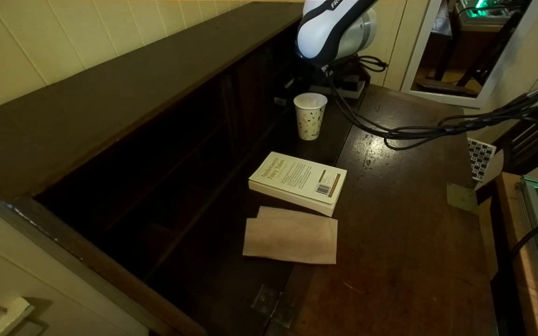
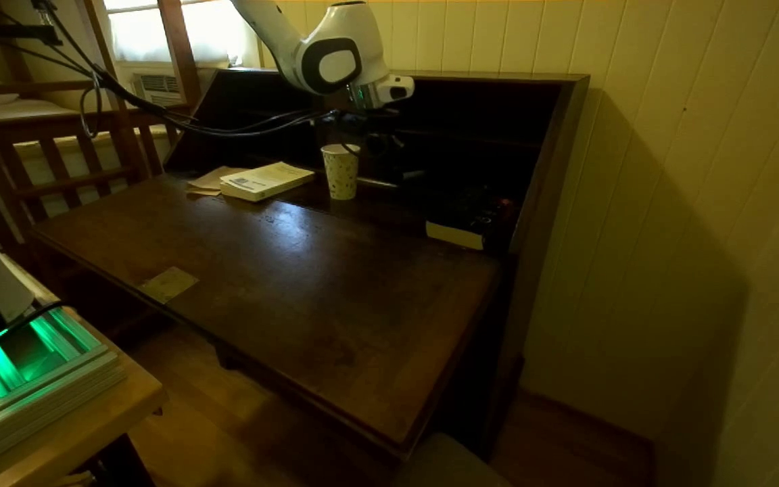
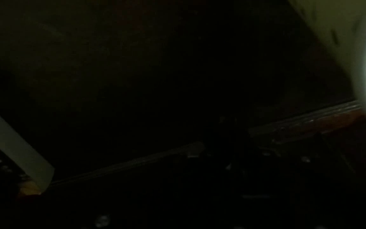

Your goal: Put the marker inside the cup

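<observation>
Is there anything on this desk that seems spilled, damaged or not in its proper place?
Nothing seriously odd: the cup stands upright and the pale book lies flat. Only the brown paper looks slightly askew, its layers overlapping unevenly. The shelves are too dark to judge.

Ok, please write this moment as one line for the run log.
cup: upright on desk; book: lying flat; marker: cannot be made out; jaws: opening too dark to judge

Book (image 1: 298, 181) between cup (image 1: 310, 120) and paper (image 1: 292, 240) on desk (image 1: 399, 242).

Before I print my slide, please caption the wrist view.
Patterned paper cup at right, pale book pages at left, both cropped, with deep shadow between.
</observation>
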`<state>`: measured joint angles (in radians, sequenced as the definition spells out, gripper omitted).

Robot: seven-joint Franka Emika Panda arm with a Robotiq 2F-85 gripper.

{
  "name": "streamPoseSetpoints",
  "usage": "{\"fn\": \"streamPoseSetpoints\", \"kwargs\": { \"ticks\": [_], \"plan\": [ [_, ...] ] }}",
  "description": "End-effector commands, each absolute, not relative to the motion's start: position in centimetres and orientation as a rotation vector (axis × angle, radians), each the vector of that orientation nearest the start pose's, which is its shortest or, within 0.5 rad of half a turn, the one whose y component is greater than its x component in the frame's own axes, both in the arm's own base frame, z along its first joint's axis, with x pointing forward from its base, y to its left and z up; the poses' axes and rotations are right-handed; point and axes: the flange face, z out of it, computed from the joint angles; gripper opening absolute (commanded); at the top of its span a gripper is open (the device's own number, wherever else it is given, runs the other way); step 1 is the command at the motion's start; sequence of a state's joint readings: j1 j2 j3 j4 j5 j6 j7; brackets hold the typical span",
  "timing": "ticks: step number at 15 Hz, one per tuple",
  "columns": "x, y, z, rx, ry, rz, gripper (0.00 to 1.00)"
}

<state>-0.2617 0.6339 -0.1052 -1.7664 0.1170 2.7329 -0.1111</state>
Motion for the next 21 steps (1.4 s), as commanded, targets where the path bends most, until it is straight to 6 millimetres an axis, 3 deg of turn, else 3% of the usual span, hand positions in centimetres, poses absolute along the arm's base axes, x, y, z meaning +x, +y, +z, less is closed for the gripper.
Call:
{"fn": "streamPoseSetpoints", "kwargs": {
  "ticks": [1, 11, 21],
  "plan": [
    [62.5, -24.3, 26.1, -3.163, 0.526, -0.486, 0.05],
    [59.3, -24.5, 29.7, -3.140, 0.504, -0.374, 0.05],
    [56.8, -25.5, 33.3, -3.163, 0.318, -0.223, 0.05]
  ]
}}
